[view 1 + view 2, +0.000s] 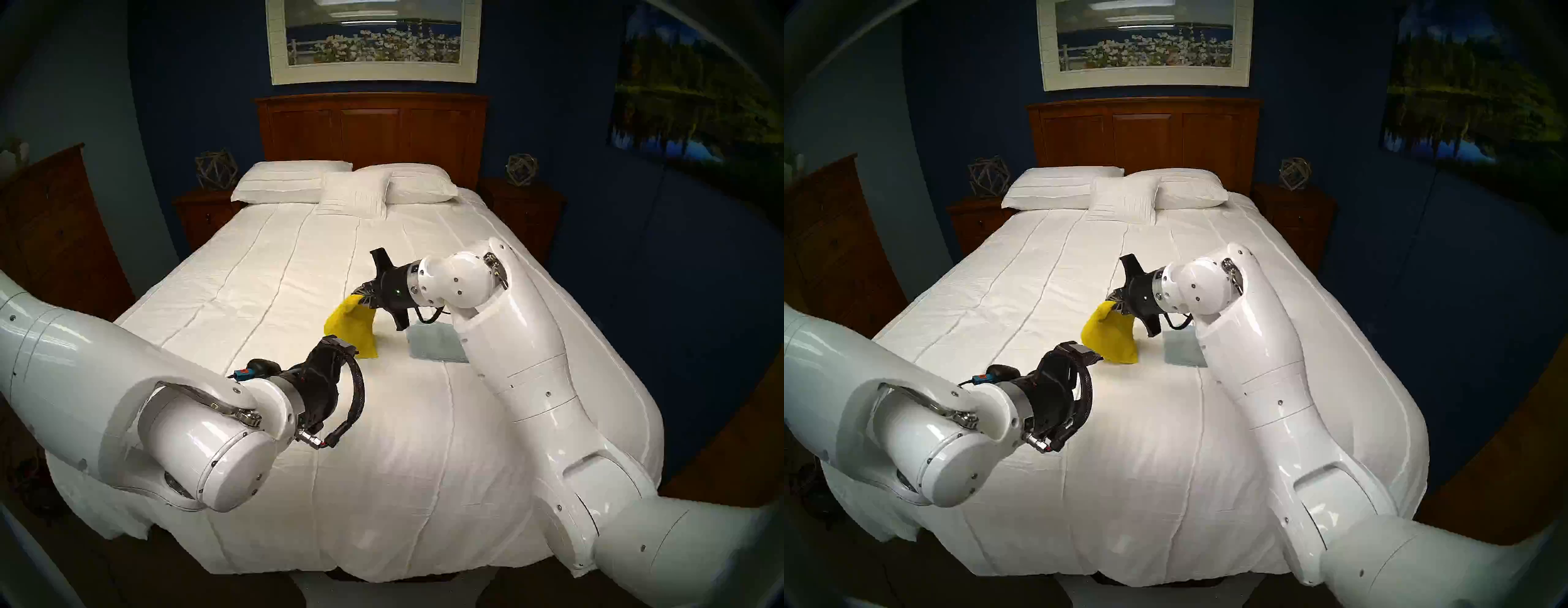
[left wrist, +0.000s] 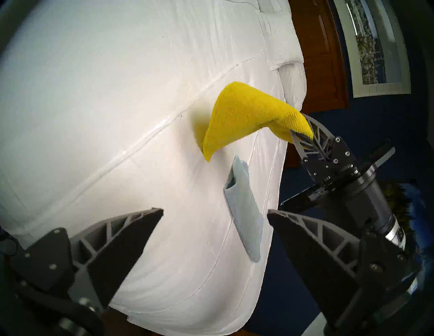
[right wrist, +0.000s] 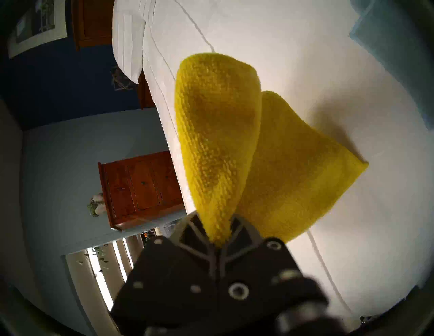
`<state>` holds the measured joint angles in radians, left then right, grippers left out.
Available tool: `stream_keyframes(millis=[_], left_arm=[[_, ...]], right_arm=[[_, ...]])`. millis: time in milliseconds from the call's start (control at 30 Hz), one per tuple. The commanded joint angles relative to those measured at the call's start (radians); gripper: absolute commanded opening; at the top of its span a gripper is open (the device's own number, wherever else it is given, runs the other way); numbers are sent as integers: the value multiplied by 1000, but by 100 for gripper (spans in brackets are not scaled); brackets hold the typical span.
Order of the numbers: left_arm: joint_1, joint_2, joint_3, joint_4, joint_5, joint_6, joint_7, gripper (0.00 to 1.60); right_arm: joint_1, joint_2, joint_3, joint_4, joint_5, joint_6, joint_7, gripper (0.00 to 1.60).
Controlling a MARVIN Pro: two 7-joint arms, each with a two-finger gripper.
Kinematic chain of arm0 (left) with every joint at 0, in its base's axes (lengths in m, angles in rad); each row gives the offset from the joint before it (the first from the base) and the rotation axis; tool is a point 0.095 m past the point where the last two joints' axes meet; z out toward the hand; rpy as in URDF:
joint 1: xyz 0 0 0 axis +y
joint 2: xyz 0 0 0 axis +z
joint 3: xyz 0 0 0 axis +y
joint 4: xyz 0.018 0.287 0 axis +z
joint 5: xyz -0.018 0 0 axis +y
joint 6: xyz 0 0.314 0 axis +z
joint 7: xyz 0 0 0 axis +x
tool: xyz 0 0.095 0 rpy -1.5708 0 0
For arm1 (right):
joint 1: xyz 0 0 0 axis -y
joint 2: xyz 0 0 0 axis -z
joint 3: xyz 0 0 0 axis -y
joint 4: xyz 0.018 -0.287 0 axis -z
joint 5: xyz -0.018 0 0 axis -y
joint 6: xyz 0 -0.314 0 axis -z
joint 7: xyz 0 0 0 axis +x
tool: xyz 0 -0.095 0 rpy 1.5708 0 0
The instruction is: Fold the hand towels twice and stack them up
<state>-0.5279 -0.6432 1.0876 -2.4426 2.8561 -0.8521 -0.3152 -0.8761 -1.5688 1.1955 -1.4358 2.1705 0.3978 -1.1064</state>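
The yellow hand towel (image 1: pixel 352 333) (image 1: pixel 1110 339) is lifted by one end, doubled over, and its lower corner reaches down to the bedspread. My right gripper (image 1: pixel 357 295) (image 2: pixel 303 138) (image 3: pixel 218 234) is shut on its top end. The light blue hand towel (image 1: pixel 432 346) (image 2: pixel 244 215) lies folded flat to the right of the yellow one, and my right forearm partly hides it in the head views. My left gripper (image 2: pixel 215 212) (image 1: pixel 339 342) stands open and empty, just near and left of the yellow towel and not touching it.
A white quilted bedspread (image 1: pixel 254 297) covers the bed. White pillows (image 1: pixel 343 187) lie against the wooden headboard (image 1: pixel 371 127). Nightstands (image 1: pixel 203 212) flank the bed and a wooden dresser (image 1: pixel 51 237) stands at the left. The bed's right edge falls off beyond the blue towel.
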Motion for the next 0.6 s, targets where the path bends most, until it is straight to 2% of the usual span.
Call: stream_keyframes(millis=[0,167,567], left_arm=[[-22,12,7,-1,8,7,2,160],[-35,16,23,-1,19,23,11,160],[-31,-11,-1,-1,18,36,19,160]], right_arm=[[102,-90,-37,76,1,16,34,0],[68,-58,-43,63,13,58,29,0],[-99,92,-20,-138,67,109,-94,0]])
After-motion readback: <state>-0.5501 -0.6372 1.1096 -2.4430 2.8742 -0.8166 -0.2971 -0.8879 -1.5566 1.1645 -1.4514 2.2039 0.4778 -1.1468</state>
